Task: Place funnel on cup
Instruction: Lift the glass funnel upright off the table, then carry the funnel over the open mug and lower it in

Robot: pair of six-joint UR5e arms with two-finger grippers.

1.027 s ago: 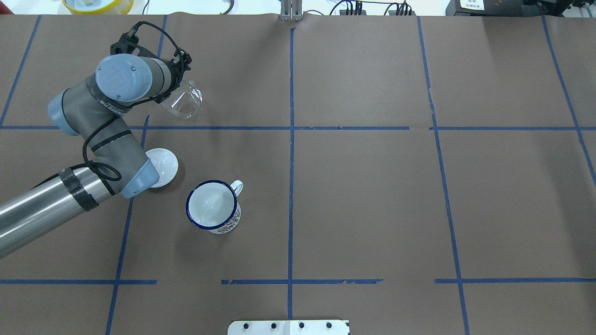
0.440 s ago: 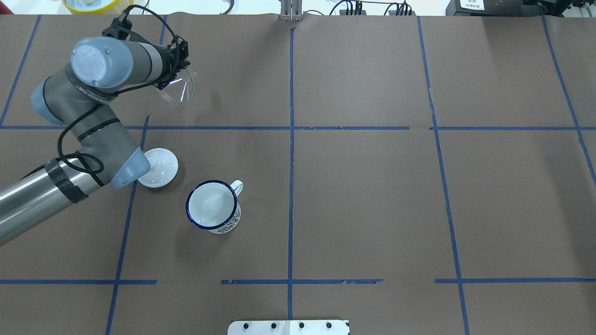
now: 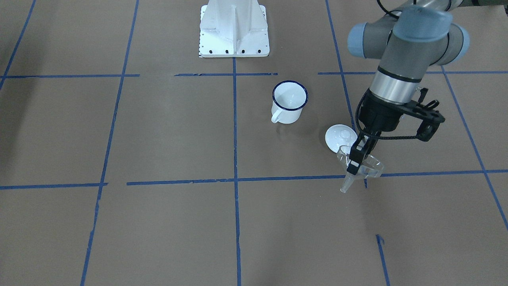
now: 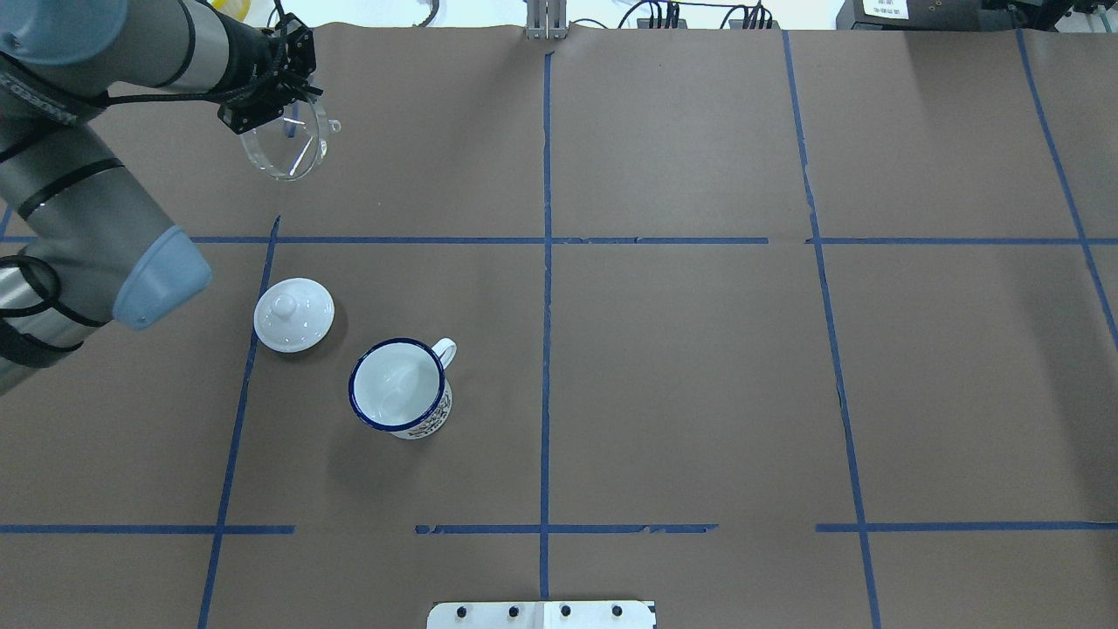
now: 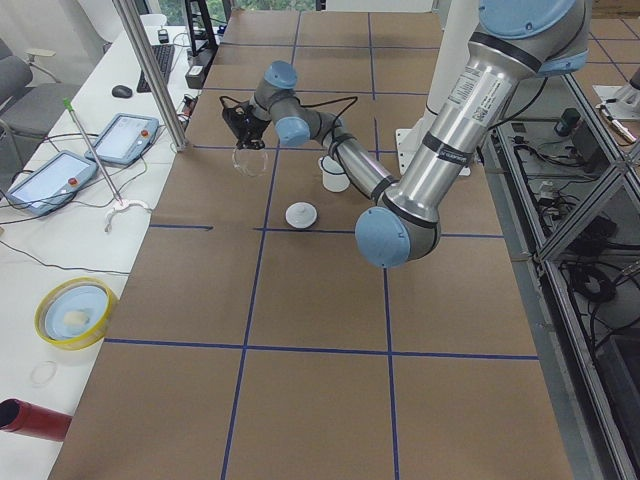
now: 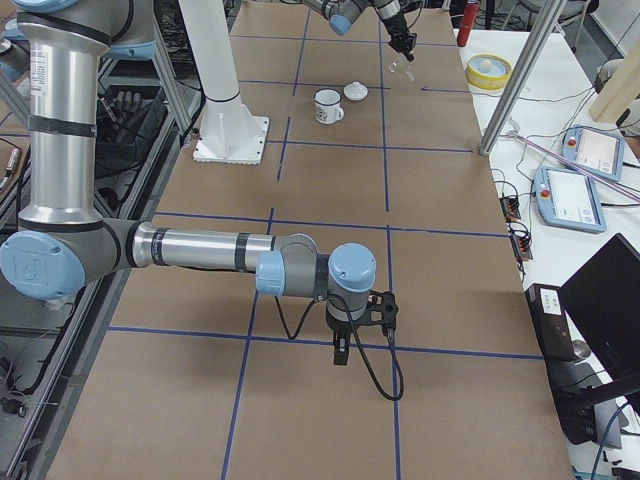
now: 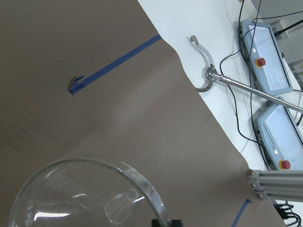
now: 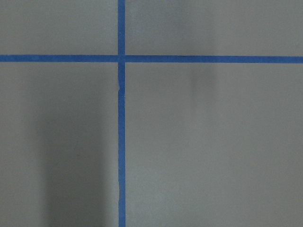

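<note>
funnel [image 4: 293, 155]: clear, colourless
cup [image 4: 397, 384]: white, dark blue rim, dark print on side
lid [image 4: 294, 314]: plain white
table [image 4: 699, 367]: brown, blue tape grid

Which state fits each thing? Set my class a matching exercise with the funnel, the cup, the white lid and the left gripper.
Things:
1. funnel
2. cup
3. lid
4. left gripper

States:
a. upright on the table, empty, dark blue rim
b. flat on the table, knob up, beside the cup
c. transparent, gripped at its rim
d. black fingers, shut on a rim

Pairs: 1-c, 2-a, 3-b, 4-d
</note>
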